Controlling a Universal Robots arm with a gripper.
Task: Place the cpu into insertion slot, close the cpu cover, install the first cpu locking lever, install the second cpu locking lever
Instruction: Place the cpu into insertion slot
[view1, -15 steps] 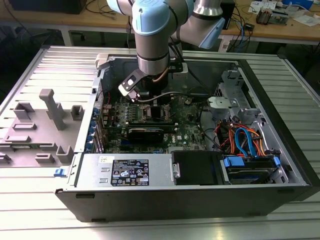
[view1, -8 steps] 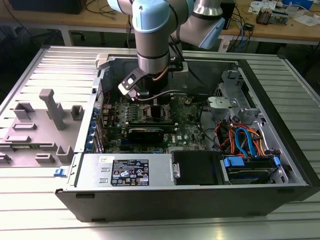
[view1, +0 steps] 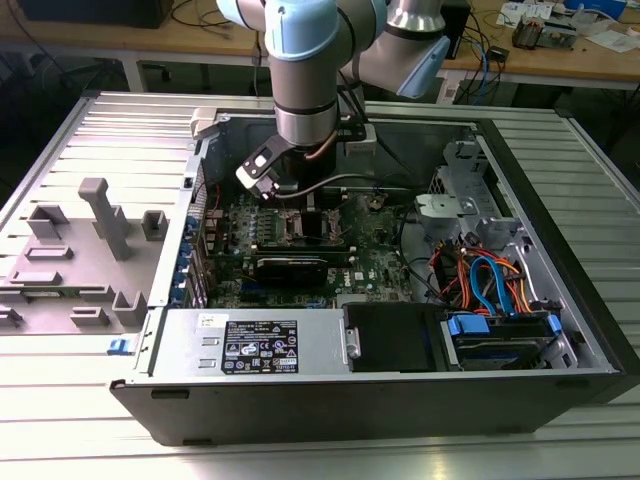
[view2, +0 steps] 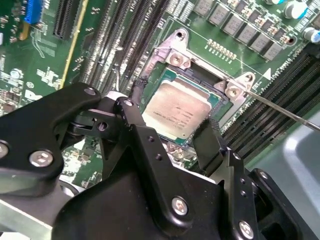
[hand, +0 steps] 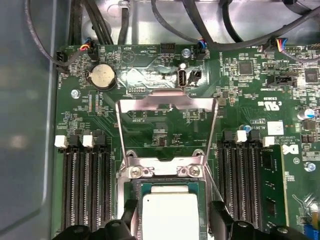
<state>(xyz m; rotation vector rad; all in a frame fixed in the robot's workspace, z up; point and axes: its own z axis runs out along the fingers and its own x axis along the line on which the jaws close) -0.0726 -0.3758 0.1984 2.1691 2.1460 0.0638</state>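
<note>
While the gripper (hand: 173, 222) hangs low over the slot (view2: 206, 79), its jaws stand part open, one on each side of the cpu (hand: 170, 210). A thin dark gap shows at each edge in the first wrist view. The cpu lies flat in the slot, silver top up. The cover (hand: 165, 95) is swung back, open, and a thin lever (view2: 280, 107) juts free beside the slot. By my reading, placing the cpu is in hand or just done; cover and levers are not yet done. Any further move calls for clearing the cpu without nudging it. The gripper's body hides the cpu's near edge, so full seating cannot be checked. In the exterior view the arm (view1: 305, 90) covers the slot.
</note>
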